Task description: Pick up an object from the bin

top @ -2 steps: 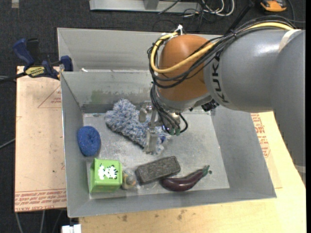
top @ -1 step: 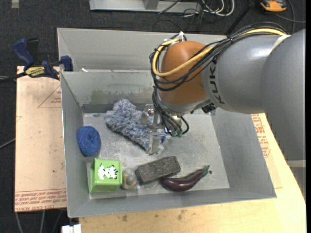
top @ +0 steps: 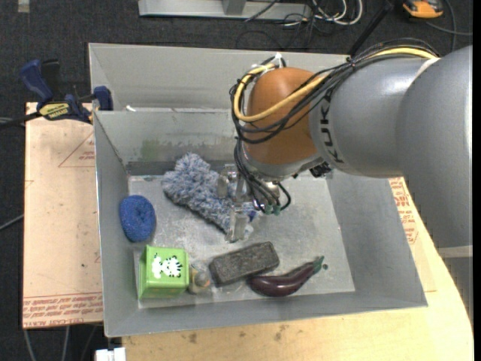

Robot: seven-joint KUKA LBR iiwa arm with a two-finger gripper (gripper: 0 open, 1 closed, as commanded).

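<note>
Grey sheet metal slopes down on every side of the bin to a flat, scuffed floor. Most of the bare room lies on the right half of that floor, between my arm and the right wall. Far left, close to the wall, lies a round blue scrubbing pad with a rough, fuzzy surface. In front of it, in the front left corner, stands a bright green box with a black-and-white zebra picture on it. A small pale thing, too small to make out, sits just beside its right edge. Towards the back a blue-grey knitted cloth lies crumpled, trailing down to the right. My gripper points straight down at that cloth's lower right end. I cannot tell how far it is open, nor whether it has hold of the wool. Just in front of it lies a dark grey rough block, slightly askew. Right of that, near the front wall, is a glossy purple toy aubergine with a green stalk.
</note>
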